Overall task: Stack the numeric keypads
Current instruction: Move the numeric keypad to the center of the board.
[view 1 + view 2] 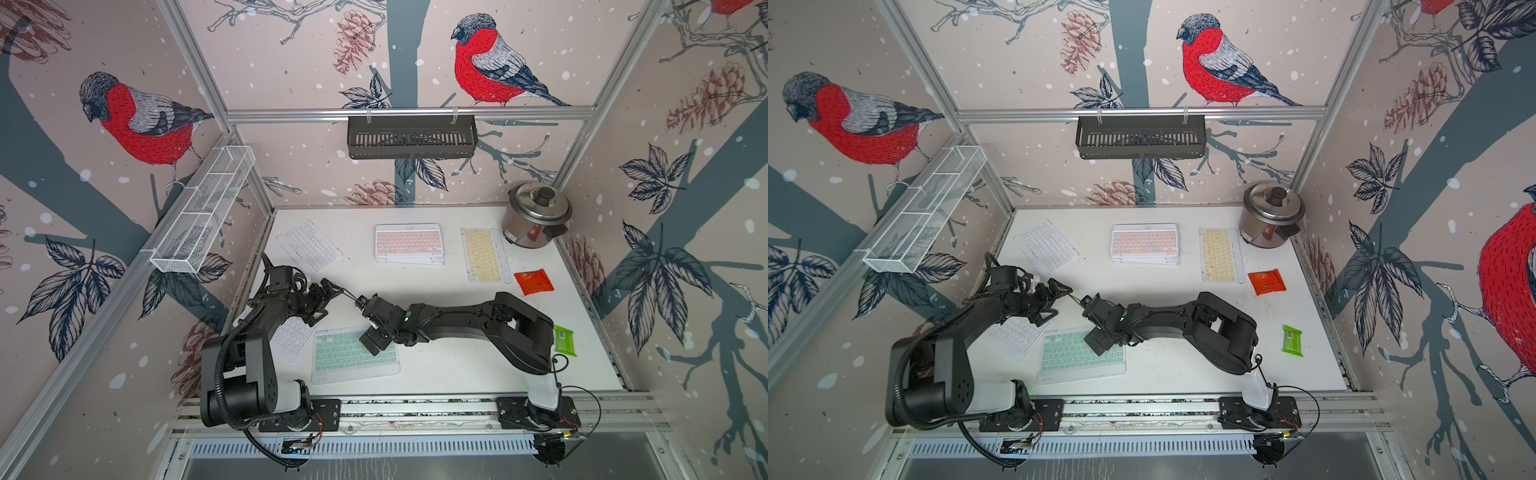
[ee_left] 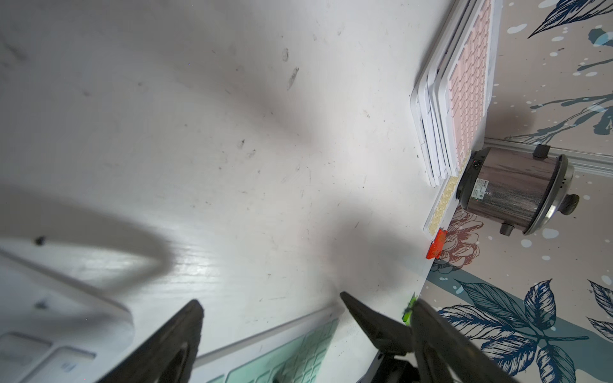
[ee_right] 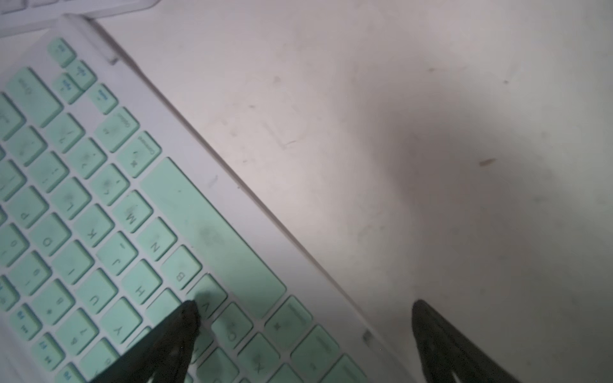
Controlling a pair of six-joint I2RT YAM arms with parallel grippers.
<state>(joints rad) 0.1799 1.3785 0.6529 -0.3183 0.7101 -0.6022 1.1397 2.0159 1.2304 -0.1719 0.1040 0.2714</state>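
Several compact keyboards lie on the white table (image 1: 436,299). A pink-keyed one tops a stack (image 1: 409,243) at the back, between a white one (image 1: 309,246) and a yellow one (image 1: 484,254). Near the front lies a mint green one (image 1: 353,353), with another white one (image 1: 293,336) partly under my left arm. My right gripper (image 1: 368,323) (image 3: 303,303) is open and straddles the mint keyboard's (image 3: 99,215) far edge, one finger over the keys and one over bare table. My left gripper (image 1: 330,305) (image 2: 306,303) is open and empty, close beside it.
A steel rice cooker (image 1: 536,216) stands at the back right corner. A red packet (image 1: 534,281) and a green packet (image 1: 563,338) lie along the right side. A black basket (image 1: 411,137) hangs on the back rail, a white mesh basket (image 1: 203,208) on the left wall.
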